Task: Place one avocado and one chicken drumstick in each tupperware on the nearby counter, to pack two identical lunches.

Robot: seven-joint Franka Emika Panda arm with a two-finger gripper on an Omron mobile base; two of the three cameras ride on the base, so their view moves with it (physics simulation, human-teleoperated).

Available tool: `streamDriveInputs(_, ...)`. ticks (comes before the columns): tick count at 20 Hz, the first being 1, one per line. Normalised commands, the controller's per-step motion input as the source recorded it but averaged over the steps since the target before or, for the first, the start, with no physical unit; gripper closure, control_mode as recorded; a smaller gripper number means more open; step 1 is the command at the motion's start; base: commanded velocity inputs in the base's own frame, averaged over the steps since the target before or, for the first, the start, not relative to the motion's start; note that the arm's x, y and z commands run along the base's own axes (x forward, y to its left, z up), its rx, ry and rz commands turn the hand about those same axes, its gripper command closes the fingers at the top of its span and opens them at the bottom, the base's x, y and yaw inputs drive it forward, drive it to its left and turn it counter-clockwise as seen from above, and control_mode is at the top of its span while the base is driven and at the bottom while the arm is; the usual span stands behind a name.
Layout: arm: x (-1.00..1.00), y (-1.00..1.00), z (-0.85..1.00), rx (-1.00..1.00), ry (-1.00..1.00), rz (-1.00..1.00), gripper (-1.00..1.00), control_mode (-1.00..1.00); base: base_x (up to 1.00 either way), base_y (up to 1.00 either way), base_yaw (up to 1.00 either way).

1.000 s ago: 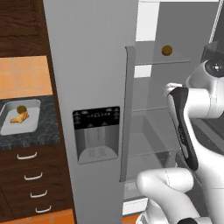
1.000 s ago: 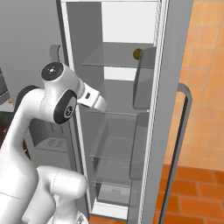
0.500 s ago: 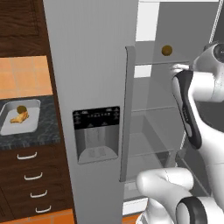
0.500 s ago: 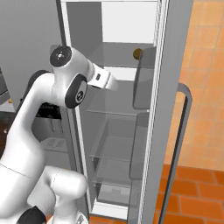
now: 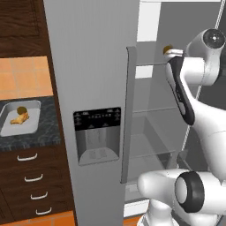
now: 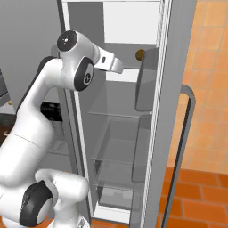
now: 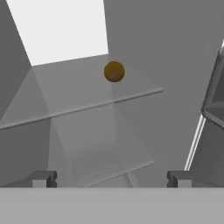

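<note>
Refrigerator [image 5: 97, 79], open compartment: you reach into it with the arm [image 6: 49, 102] raised to the level of the upper glass shelf [image 7: 83, 105]. To do this step well, keep the wrist level with that shelf and advance straight in, so the fingers pass above the shelf's front edge rather than under it; judge the approach from the hand view, where the target should stay centred between the two tips.

Surface [image 5: 31, 134], left of the refrigerator: you see one tupperware [image 5: 12, 128] resting on it, already holding a chicken drumstick [image 5: 19, 118] and a dark round piece, probably an avocado, touching it. The second tupperware is outside these views.

End effector [image 7: 111, 178]: its two tips stand wide apart with nothing between them. You hold it short of the shelf, not yet in contact with anything.

Avocado [image 7: 114, 71]: it sits on the upper shelf toward the back, ahead of and above the midline of the end effector in the hand view, well apart from the tips. In the right base view the same avocado [image 6: 140, 54] lies just beyond the hand's outer end. Close only once it sits squarely between the fingers, since a round fruit is likely to roll from an off-centre pinch.
</note>
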Motion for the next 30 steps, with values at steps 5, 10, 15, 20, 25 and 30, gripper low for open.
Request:
streamDriveInputs(5,0.65,-0.11,0.06,0.00,0.00,-0.04,-1.00,-1.00,0.00,0.00,0.00)
streamDriveInputs(10,0.77,-0.35,0.00,0.00,0.00,-0.04,-1.00,-1.00,0.00,0.00,0.00)
streamDriveInputs(15,0.70,-0.34,-0.12,0.00,0.00,-0.01,-1.00,-1.00,0.00,0.00,0.00)
streamDriveInputs(20,0.65,-0.15,-0.26,0.00,0.00,-0.01,-1.00,-1.00,0.00,0.00,0.00)
streamDriveInputs(25,0.65,-0.22,-0.09,0.00,0.00,-0.01,-1.00,-1.00,0.00,0.00,0.00)
streamDriveInputs(30,0.63,-0.29,0.00,0.00,0.00,-0.01,-1.00,-1.00,0.00,0.00,0.00)
